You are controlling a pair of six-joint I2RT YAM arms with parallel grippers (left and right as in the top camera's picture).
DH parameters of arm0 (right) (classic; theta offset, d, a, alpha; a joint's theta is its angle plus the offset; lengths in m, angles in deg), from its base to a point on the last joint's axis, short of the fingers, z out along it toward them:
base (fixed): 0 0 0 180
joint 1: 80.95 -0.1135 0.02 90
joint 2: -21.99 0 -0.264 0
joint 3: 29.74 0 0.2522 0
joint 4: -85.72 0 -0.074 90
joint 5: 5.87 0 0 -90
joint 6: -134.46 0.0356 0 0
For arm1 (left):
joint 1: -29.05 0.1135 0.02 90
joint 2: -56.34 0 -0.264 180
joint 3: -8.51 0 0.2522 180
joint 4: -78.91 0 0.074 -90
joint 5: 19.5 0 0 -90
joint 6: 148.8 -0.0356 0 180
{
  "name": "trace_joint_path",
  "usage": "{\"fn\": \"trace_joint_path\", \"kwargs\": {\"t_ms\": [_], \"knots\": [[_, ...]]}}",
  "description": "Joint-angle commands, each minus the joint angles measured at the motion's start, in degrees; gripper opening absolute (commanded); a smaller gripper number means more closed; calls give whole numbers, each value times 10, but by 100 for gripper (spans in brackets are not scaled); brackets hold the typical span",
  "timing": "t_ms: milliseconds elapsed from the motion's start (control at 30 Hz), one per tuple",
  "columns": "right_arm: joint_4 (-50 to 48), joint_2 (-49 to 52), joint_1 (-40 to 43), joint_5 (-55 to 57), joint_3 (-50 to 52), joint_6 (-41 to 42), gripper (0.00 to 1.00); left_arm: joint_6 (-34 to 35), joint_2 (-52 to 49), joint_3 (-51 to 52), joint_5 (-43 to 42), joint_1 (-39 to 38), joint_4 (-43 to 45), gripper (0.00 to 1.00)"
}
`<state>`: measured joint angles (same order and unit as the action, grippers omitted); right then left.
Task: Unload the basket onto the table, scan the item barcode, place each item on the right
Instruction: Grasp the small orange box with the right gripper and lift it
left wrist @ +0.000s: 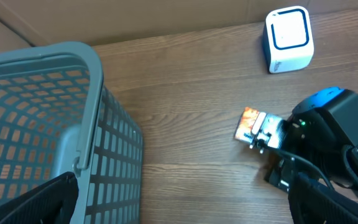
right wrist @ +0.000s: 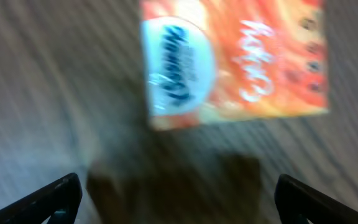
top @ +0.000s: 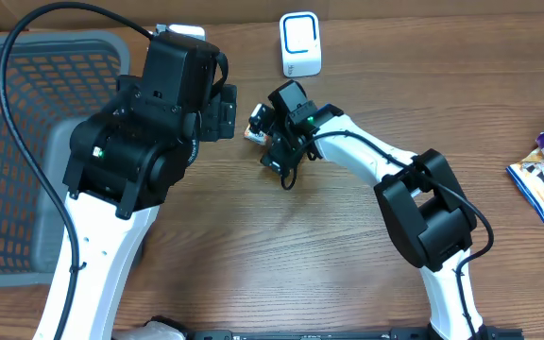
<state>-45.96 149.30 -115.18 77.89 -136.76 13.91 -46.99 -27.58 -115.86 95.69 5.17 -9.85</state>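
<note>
One view, right wrist, shows orange packet point(right wrist: 241, 68) lettering

A brown wood-grain worktop point(top: 253, 274) spreads across the overhead view, its grain running left to right under even, diffuse light that throws only soft shadows. Along its far edge stands a plain tan panel point(left wrist: 135, 22), smooth, with a faint diagonal line near its left end.

Basket point(top: 26, 85) walls left; scanner point(top: 300, 44) behind packet point(left wrist: 248, 122) — table point(top: 253, 264) free nearside.
</note>
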Motion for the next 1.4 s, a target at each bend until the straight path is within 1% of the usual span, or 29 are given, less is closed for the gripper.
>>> {"fn": "trace_joint_path", "kwargs": {"t_ms": [0, 267, 400, 633, 867, 1033, 1200, 1300, 1367], "knots": [[-12, 7, 0, -42, 0, -11, 100, 0, -1, 0, 12, 3, 3, 100], [-86, 34, 0, -31, 0, -15, 100, 0, -1, 13, 12, 3, 3, 100], [-111, 50, 0, -4, 0, -35, 100, 0, -1, 33, 14, 3, 8, 100], [-129, 56, 27, -8, 0, -42, 100, 11, -2, 48, 51, 3, 20, 100], [-113, 56, 37, -2, 0, -41, 100, 15, -4, 48, 51, 3, 33, 100], [-97, 56, 40, -4, -5, -89, 100, 15, -5, 48, 53, 3, 32, 100], [-26, 56, 64, -64, -26, -129, 100, 15, -5, 48, 70, 3, 33, 100], [-20, 56, 89, -89, -38, -134, 100, 20, -8, 48, 69, 3, 33, 100], [-26, 56, 96, -103, -42, -117, 100, 29, -11, 49, 69, 3, 33, 100]]}}
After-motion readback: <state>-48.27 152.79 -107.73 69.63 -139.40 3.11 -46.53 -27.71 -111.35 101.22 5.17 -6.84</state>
